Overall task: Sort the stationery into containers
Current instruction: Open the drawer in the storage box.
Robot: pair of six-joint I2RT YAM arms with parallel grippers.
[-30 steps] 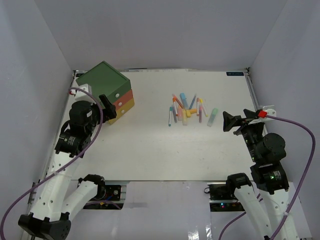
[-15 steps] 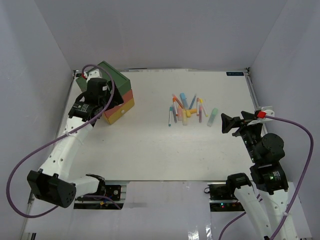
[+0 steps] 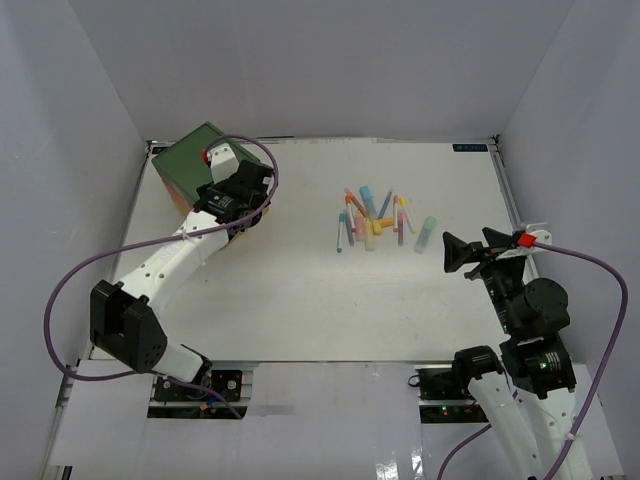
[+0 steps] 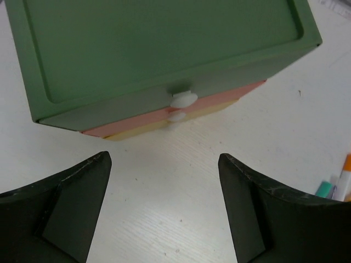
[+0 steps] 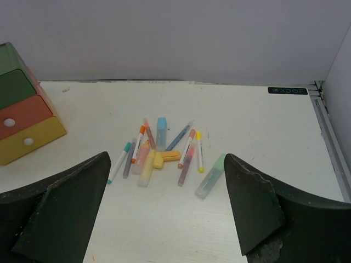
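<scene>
The stationery (image 3: pixel 372 220) is a loose pile of pastel pens and stubby markers in the middle of the table, also in the right wrist view (image 5: pixel 164 150). A mint green marker (image 3: pixel 427 234) lies at the pile's right edge. The containers are the drawers of a small chest (image 3: pixel 188 160) at the back left, with a green top (image 4: pixel 164 44), orange-red middle and yellow bottom, all closed. My left gripper (image 3: pixel 248 198) hangs open just in front of the drawer fronts, facing the white knobs (image 4: pixel 184 99), with nothing between its fingers. My right gripper (image 3: pixel 468 245) stands open right of the pile, empty.
White walls enclose the table on three sides. A metal rail (image 3: pixel 508 210) runs along the right edge. A few pen tips (image 4: pixel 337 183) show at the right edge of the left wrist view. The left arm's purple cable (image 3: pixel 60 290) loops out over the left side.
My left arm has swung from the chest's left side across to the front of its drawers, and its jaws have narrowed slightly. My right gripper has stayed where it was.
</scene>
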